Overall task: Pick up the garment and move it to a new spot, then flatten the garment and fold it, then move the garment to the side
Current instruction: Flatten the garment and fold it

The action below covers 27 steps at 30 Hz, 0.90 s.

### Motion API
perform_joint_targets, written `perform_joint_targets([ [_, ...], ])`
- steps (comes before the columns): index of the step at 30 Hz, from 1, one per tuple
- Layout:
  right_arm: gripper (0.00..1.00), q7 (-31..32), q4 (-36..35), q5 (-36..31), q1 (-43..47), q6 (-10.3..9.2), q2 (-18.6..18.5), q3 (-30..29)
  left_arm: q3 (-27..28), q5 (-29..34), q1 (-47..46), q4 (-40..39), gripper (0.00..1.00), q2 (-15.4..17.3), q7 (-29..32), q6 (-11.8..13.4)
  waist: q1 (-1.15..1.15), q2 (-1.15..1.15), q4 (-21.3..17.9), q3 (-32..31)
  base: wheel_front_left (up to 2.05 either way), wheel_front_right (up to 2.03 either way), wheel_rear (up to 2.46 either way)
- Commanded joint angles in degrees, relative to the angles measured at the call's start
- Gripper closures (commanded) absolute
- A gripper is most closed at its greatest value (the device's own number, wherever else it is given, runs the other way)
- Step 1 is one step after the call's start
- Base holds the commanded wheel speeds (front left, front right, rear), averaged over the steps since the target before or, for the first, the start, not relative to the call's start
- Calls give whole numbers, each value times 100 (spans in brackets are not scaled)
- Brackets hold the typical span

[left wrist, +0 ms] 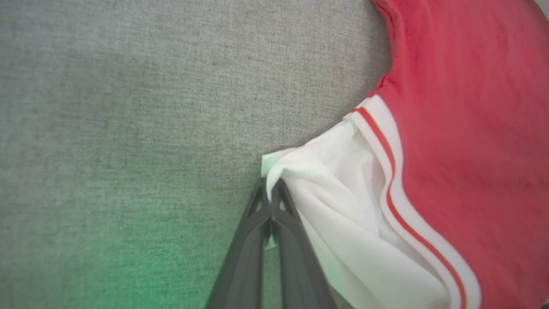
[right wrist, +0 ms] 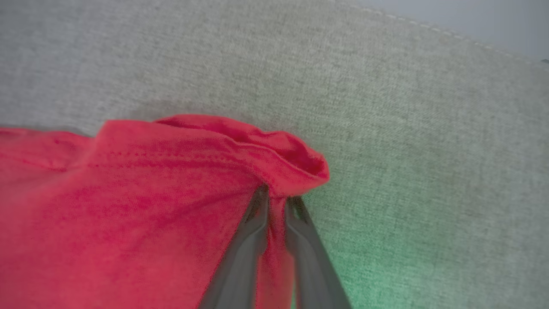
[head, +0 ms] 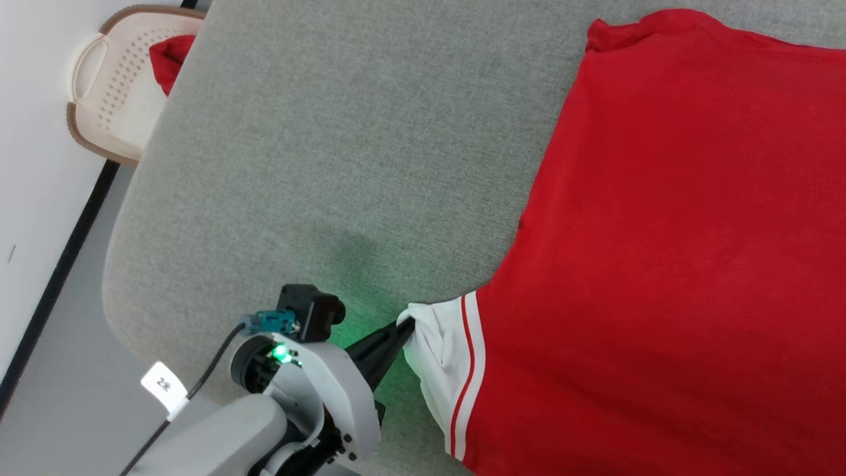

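Left end effector clamps white sleeve end of the garment; right end effector clamps red edge

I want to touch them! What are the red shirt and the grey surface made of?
The red shirt looks like soft, matte knit jersey: it wrinkles and bunches. The grey surface seems covered in woven fabric: fine speckled weave, stitched edge.

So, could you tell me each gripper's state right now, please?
Left gripper: closed on the garment, at its white sleeve end.
Right gripper: closed on the garment's red edge.
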Motion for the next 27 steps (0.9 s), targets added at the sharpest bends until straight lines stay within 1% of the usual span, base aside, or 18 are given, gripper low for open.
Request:
perform_joint_targets([
  [1,100,112,379,-78,479,-8,91,53,-20,-25,10,72,100,-14,13,-15,0,0,-7,-16,0,0,0],
  [8,100,-161,436,-149,450,-8,171,-59,30,-44,48,146,100,112,-14,-14,0,0,-208,-241,0,0,0],
  [13,100,23,361,25,537,-8,219,172,70,-92,111,81,100,285,7,32,0,0,-465,-521,0,0,0],
  [15,100,155,244,251,647,-7,213,331,80,-104,140,43,100,383,35,70,0,0,-574,-656,0,0,0],
  [18,100,372,-63,640,962,-7,163,630,102,-143,236,-43,100,527,66,149,0,0,-740,-866,0,0,0],
  [21,100,592,-517,1102,1411,-7,36,908,123,-198,348,-160,100,674,91,229,0,0,-914,-1073,0,0,0],
  [24,100,711,-1100,1538,1946,-7,-174,1120,140,-253,481,-280,100,808,103,320,0,0,-1066,-1274,0,0,0],
  [27,100,780,-1684,1924,2519,-7,-383,1200,161,-323,616,-388,100,949,110,418,0,0,-1221,-1458,0,0,0],
])
